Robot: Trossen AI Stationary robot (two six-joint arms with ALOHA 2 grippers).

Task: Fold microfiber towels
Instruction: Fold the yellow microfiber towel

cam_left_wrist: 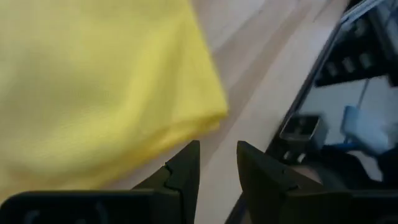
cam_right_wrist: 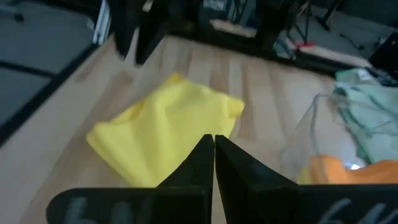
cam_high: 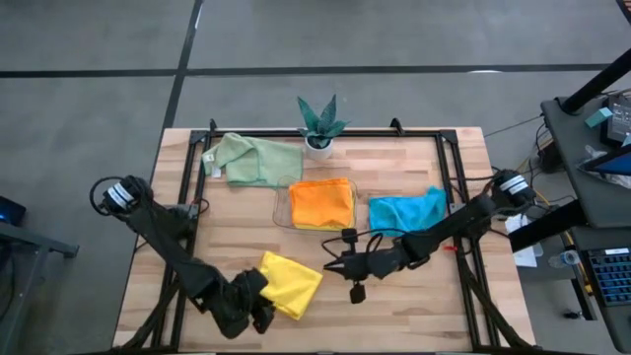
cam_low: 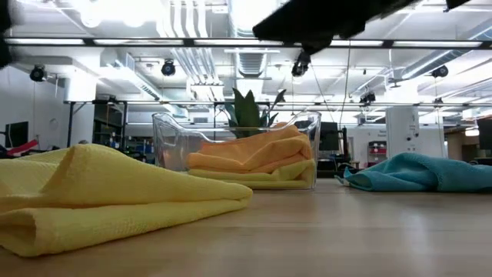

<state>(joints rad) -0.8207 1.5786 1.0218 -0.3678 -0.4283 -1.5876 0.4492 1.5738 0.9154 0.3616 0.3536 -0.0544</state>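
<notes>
A folded yellow towel [cam_high: 292, 281] [cam_right_wrist: 165, 127] lies flat on the table near the front edge, left of centre. My left gripper [cam_left_wrist: 217, 157] [cam_high: 264, 306] stands open just beside the towel's near left corner [cam_left_wrist: 211, 112], with nothing between its fingers. My right gripper [cam_right_wrist: 213, 146] [cam_high: 328, 266] is shut and empty, raised off the table to the right of this towel and pointing at it. An orange towel [cam_high: 321, 202] lies folded on a yellow one in the clear tray [cam_high: 281, 209]. A teal towel [cam_high: 406, 210] and a pale green towel [cam_high: 251, 158] lie crumpled on the table.
A small potted plant [cam_high: 320, 123] stands at the far edge behind the tray. Black frame rails [cam_high: 189, 177] run along the table's left, right and far sides. Bare wood shows at the front centre and front right [cam_high: 414, 306].
</notes>
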